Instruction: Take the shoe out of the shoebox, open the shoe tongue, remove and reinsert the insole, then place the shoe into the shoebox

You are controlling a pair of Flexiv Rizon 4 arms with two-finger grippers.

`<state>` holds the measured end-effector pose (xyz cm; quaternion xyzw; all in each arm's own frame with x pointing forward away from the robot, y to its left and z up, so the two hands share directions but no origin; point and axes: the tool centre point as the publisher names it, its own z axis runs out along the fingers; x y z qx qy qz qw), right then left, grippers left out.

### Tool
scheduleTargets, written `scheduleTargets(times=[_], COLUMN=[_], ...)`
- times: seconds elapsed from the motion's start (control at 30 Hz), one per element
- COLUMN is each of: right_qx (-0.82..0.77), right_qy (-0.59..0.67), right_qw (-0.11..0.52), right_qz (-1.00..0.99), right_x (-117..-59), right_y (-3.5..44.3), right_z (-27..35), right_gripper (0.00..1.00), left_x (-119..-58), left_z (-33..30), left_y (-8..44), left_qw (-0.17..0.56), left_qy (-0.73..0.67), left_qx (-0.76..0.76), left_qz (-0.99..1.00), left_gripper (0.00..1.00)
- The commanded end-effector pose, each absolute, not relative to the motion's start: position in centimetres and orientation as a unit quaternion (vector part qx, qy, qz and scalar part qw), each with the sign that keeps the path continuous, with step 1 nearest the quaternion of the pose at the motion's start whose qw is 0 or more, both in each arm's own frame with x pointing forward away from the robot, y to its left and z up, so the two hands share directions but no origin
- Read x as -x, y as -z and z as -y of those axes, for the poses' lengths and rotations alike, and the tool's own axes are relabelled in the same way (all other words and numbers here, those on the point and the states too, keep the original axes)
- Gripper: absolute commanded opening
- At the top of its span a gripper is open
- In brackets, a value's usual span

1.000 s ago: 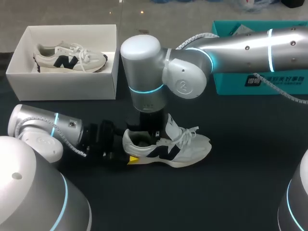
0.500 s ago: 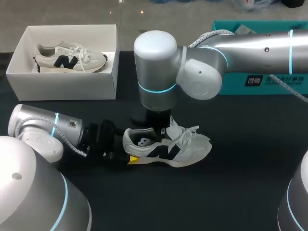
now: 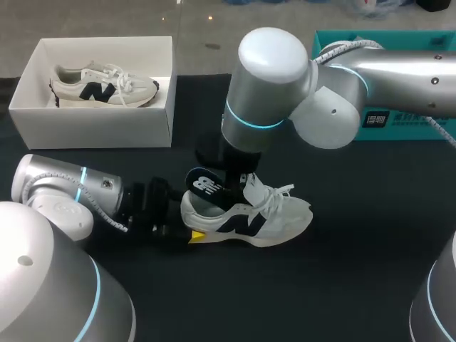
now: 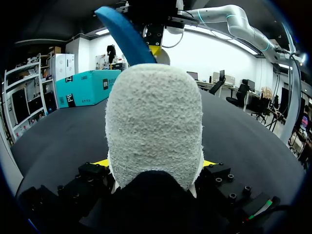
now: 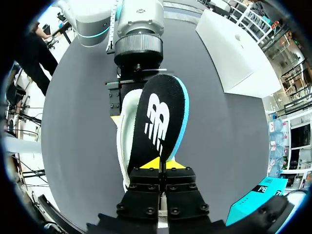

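Two shoes (image 3: pixel 246 217) (image 3: pixel 103 84), one insole (image 3: pixel 206 189), one shoebox (image 3: pixel 92 128)

Brushed silver, cyan light, black ends.
Left arm (image 3: pixel 57 189) and right arm (image 3: pixel 399 64): smooth silver tubes with rounded joints, each ringed by a glowing cyan band; a grey braided cable (image 3: pixel 340 47) runs along the right one. Left gripper (image 4: pixel 155 163) and right gripper (image 5: pixel 160 165): black screw-studded blocks, yellow tips.

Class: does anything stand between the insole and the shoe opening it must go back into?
Nothing visible does. The insole, held by the right gripper, sticks up tilted out of the open mouth of the shoe.
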<state>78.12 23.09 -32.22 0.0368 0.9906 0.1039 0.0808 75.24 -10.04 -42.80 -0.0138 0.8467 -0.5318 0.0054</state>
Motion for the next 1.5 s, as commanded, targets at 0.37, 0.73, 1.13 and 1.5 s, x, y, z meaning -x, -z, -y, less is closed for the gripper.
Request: scheduleTargets(times=[0.37, 0.73, 1.13, 1.5], right_qx=[0.010, 0.007, 0.014, 0.024], right_qy=[-0.161, -0.175, -0.174, -0.199], right_qw=[0.074, 0.045, 0.020, 0.020], right_qz=[-0.984, -0.984, -0.984, -0.979], right_x=[-78.2, -78.1, -77.9, -77.9], right_y=[31.9, 33.9, 34.9, 34.0], right_z=[-25.6, -25.2, -24.6, -25.9], right_gripper=[0.00, 0.33, 0.16, 0.00], left_x=[-75.2, -75.2, -75.2, -75.2], left_z=[10.0, 10.0, 10.0, 10.0], left_y=[42.8, 42.8, 42.8, 42.8], left_qw=[0.005, 0.005, 0.005, 0.005], left_qy=[0.532, 0.532, 0.532, 0.532], left_qx=[0.014, 0.014, 0.014, 0.014], left_qz=[-0.847, -0.847, -0.847, -0.847], left_gripper=[0.00, 0.00, 0.00, 0.00])
